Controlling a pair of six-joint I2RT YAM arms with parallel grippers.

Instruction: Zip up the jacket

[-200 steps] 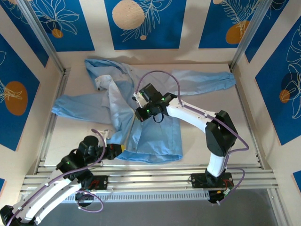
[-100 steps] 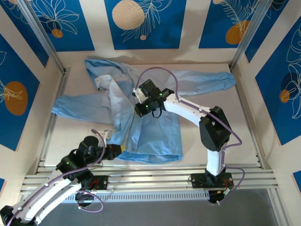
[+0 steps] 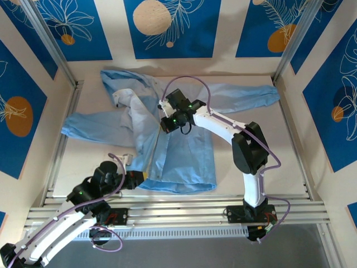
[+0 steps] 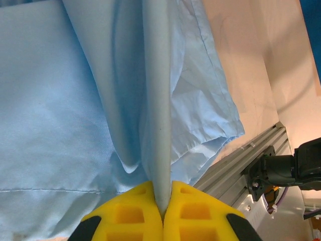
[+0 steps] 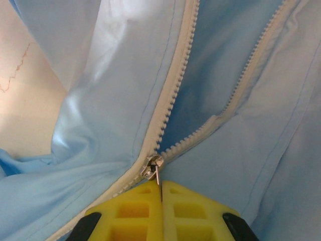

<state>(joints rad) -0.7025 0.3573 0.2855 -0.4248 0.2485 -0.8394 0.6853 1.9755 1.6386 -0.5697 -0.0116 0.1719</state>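
Pale beige surface (image 3: 89,156), walled by blue panels (image 3: 167,33) printed with white leaves and orange discs; aluminium rails (image 3: 184,212) along its near edge.

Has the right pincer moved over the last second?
Yes. The right pincer slid up the jacket, away from the near rail, toward the far wall.

Robot test cell, aluminium frame rails (image 3: 178,211), blue leaf-print wall panels (image 3: 192,42)

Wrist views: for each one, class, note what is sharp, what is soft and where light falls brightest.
Right wrist: zipper teeth and slider crisp, pale sheen on the jacket upper left; left wrist: pinched fold sharp, shadowed creases beside it, table brightly lit at right.
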